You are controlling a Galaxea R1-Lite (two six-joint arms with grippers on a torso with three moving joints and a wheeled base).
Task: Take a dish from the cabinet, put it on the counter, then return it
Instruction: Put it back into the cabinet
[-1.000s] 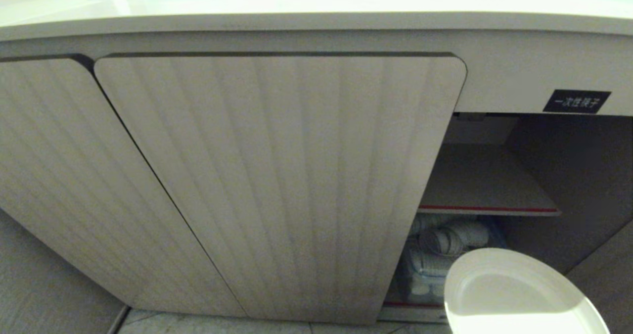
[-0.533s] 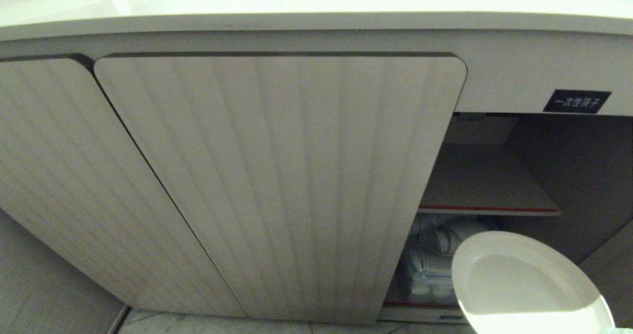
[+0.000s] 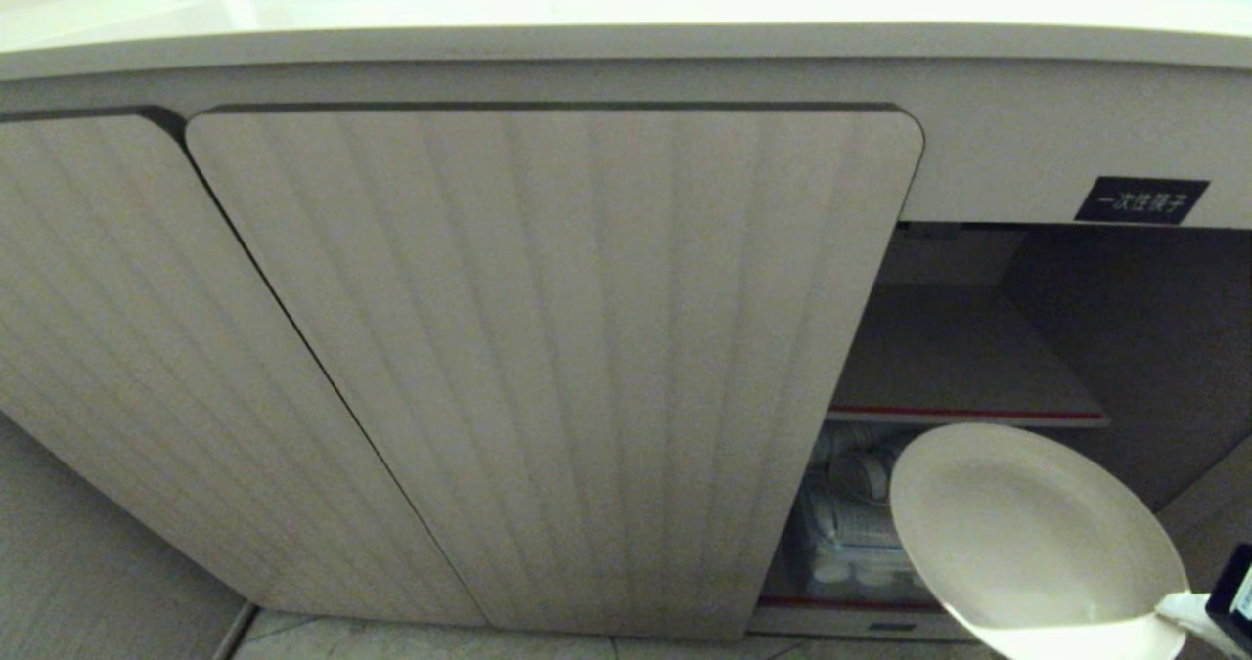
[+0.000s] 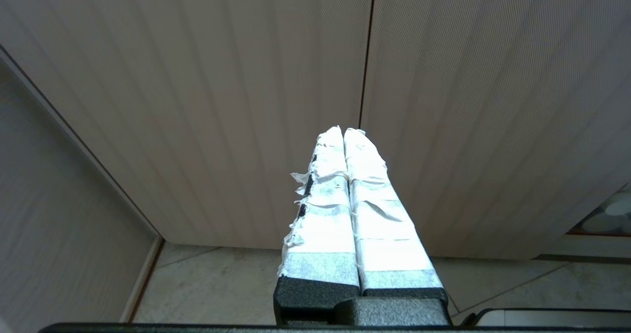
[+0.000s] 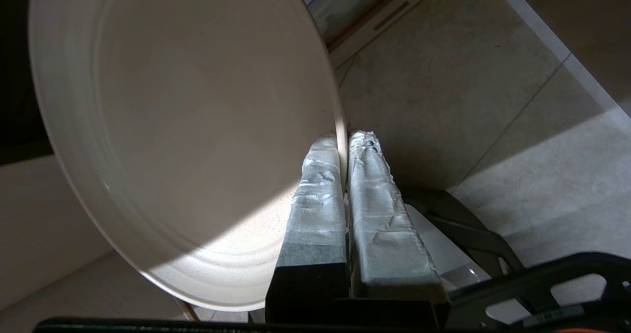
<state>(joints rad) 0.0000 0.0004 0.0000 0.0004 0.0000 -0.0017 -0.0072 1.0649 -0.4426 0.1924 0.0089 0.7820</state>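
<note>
The dish (image 3: 1027,533), a plain cream-white plate, hangs tilted in front of the cabinet's open right compartment, just below the red-edged shelf (image 3: 963,413). My right gripper (image 3: 1171,605) is shut on the dish's rim at its lower right. The right wrist view shows the rim pinched between the taped fingers of the right gripper (image 5: 344,138), with the dish (image 5: 187,126) spreading away from them. The cabinet door (image 3: 558,367) in the middle is closed. The counter (image 3: 587,15) runs along the top. My left gripper (image 4: 343,131) is shut on nothing, parked low before closed doors.
White cups in clear plastic packs (image 3: 851,533) fill the space under the shelf. A black label (image 3: 1140,199) sits above the opening. A second closed door (image 3: 98,347) is at the left. Tiled floor (image 5: 493,101) lies below the dish.
The dish has moved toward the cabinet opening, now overlapping the space under the shelf. My right gripper's fingers have come into the head view at bottom right.
</note>
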